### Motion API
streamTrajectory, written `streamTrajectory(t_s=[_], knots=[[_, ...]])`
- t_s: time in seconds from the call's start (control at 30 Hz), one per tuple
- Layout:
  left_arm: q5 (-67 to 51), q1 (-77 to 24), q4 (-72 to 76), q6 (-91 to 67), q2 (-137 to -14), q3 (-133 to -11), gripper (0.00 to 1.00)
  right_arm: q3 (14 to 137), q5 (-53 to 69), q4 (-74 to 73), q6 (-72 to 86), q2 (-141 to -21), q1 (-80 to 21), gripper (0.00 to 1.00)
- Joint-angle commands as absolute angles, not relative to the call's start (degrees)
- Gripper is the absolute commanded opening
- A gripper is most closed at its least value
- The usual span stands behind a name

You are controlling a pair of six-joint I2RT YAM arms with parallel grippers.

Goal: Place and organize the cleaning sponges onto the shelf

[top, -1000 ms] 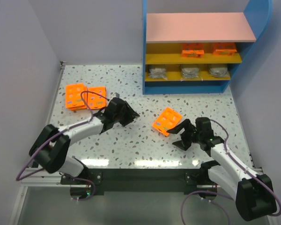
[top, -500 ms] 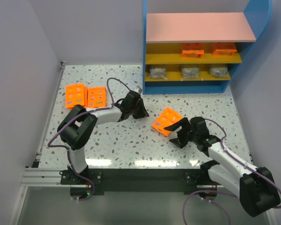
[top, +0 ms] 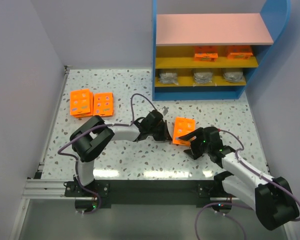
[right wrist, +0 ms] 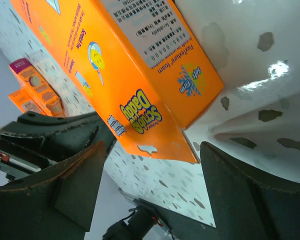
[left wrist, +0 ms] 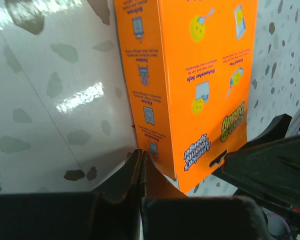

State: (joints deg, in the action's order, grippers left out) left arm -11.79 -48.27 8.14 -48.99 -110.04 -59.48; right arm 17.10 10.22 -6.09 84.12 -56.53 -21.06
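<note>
The speckled white table point(top: 140, 90) carries one orange sponge pack point(top: 81, 102) just beside a second pack point(top: 103, 104) at far left, a third pack point(top: 182, 131) near the middle, and the blue shelf point(top: 154, 60) at far right.

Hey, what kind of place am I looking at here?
Probably a robot lab cell, not a home or shop: a left arm and right arm bolted to a speckled table, plain walls boxing it in, and a toy-like shelf holding sponge packs.

Left arm: reaches low across the counter from its near edge.
Left end effector point(top: 164, 134): fingers pressed together.
Right end effector point(top: 186, 144): fingers spread wide, pointing left.
</note>
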Motion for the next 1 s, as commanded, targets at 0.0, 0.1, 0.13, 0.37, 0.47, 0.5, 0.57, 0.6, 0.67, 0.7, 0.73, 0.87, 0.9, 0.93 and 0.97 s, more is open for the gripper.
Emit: streamTrajectory(t_s=[0.0,0.1,0.13,0.37,0.47,0.5,0.57,0.6,0.67,0.7,0.73,0.87,0.9,0.93,0.97], knots=[[-13.7,-49.7,12.6,-52.1,-106.6,-57.3,0.0,16.3,3.8,-10.8,85.3,-52.0,-21.3,0.79],[-14.8,-50.0,14.5,-54.0,-105.6,-54.8,0.0,15.0,0.2,-14.6,86.1,-47.6,-21.1,0.75],[-14.9,-50.0,14.6,-54.2,-105.4,-54.3,0.0,13.8,-0.8,-14.9,86.5,-46.3,-21.0,0.73],[-16.8,-50.3,14.7,-53.9,-106.3,-55.7,0.0,9.1,-1.1,-3.1,87.6,-47.0,-20.4,0.55],[-16.2,-50.3,13.8,-53.5,-106.0,-55.6,0.0,9.7,-1.7,-0.5,87.0,-48.5,-20.3,0.42],[-15.9,-50.3,12.8,-53.4,-105.6,-55.5,0.0,9.8,-1.9,-0.4,86.9,-48.4,-20.3,0.4],[-15.4,-50.3,12.4,-53.0,-104.8,-54.9,0.0,10.5,-2.9,-1.6,86.3,-47.3,-20.0,0.31],[-15.3,-50.4,12.0,-53.0,-104.2,-54.6,0.0,10.7,-3.0,-2.0,86.0,-46.8,-20.0,0.27],[-14.4,-50.3,11.4,-53.0,-102.2,-53.5,0.0,11.3,-3.2,-3.8,85.4,-44.9,-19.6,0.1],[-14.1,-50.3,10.6,-52.8,-100.5,-53.1,0.0,11.5,-3.1,-4.0,85.3,-44.3,-19.6,0.05],[-13.5,-50.0,9.8,-52.7,-99.5,-52.7,0.0,12.1,-2.6,-4.4,85.1,-43.7,-19.4,0.0],[-8.6,-48.1,4.1,-52.0,-92.1,-51.3,0.0,15.6,-0.1,-10.6,83.1,-38.4,-19.4,0.0],[-7.5,-47.4,0.9,-52.2,-88.2,-50.9,0.0,16.4,1.2,-11.7,82.8,-37.1,-19.4,0.0],[-6.3,-45.8,0.2,-52.1,-86.0,-50.7,0.0,18.3,1.9,-12.6,82.4,-36.0,-19.4,0.0],[-3.7,-45.0,-2.8,-51.9,-84.0,-50.6,0.0,19.3,2.9,-14.7,82.0,-35.1,-19.3,0.0]])
